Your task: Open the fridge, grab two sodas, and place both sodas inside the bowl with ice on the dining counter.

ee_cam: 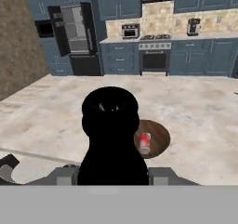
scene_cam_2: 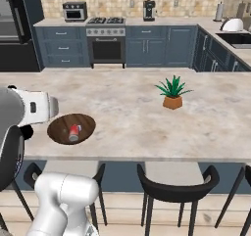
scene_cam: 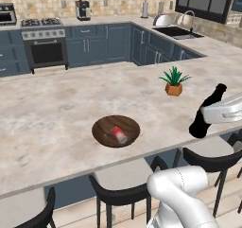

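Gripper (scene_cam: 212, 114) is closed around a black bottle (scene_cam: 201, 123), which sits tilted in the jaws with its neck upward, held above the near edge of the dining counter (scene_cam: 56, 104) and well apart from the bowl (scene_cam: 101, 127). In the hand view the bottle blocks the middle of the picture and hides the near left part of the bowl behind it. One red soda can (scene_cam: 119, 135) lies on its side inside the brown bowl, silver end toward the stools; the bowl rests near the counter's front edge. A small potted plant (scene_cam: 174, 89) stands farther back and to the right, clear of both. Black stools (scene_cam: 208, 158) line the near side under the overhang, just below the hand. The beige mottled top spreads wide and bare around the bowl on every side — left, right and toward the far edge. Beyond it run blue-grey cabinets with a stove (scene_cam: 45, 42), a coffee machine (scene_cam: 82, 9) and a corner sink (scene_cam: 177, 31). The fridge (ee_cam: 76, 37) stands at the far wall, its grey shelved inside showing.
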